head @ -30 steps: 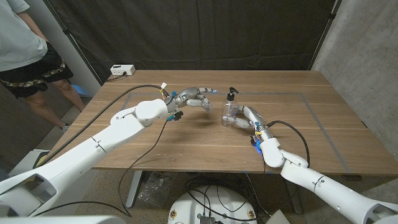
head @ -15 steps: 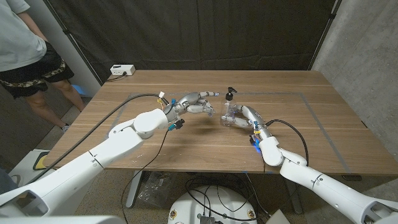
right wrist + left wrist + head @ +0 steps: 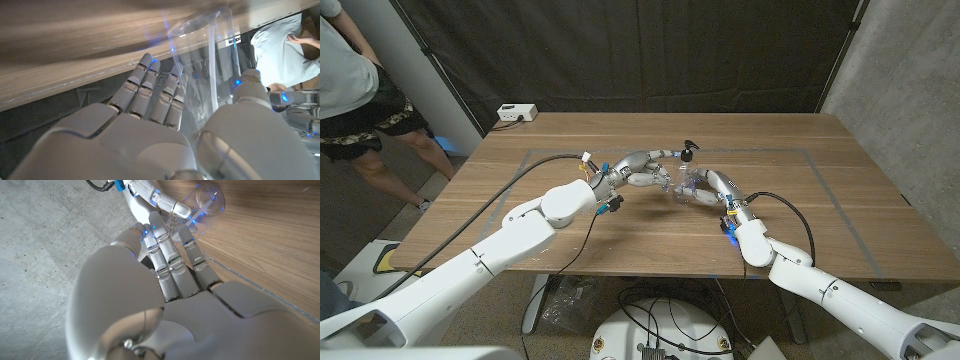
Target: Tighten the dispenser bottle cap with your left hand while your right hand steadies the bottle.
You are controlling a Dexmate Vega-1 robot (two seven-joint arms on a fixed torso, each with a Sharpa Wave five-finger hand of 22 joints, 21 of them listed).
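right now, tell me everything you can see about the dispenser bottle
The dispenser bottle is clear, plastic-looking and rounded, with a black pump cap on top. It stands upright on the wooden table, near the middle. The right hand wraps its body from the side, fingers and thumb around it in the right wrist view. The left hand reaches in, fingertips at the pump cap; whether they grip it is unclear.

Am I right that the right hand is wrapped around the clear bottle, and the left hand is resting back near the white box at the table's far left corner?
Not quite. The right hand does grip the clear bottle, but the left hand is not back by the white box. The head view shows it reaching beside the bottle, fingertips at the black pump cap.
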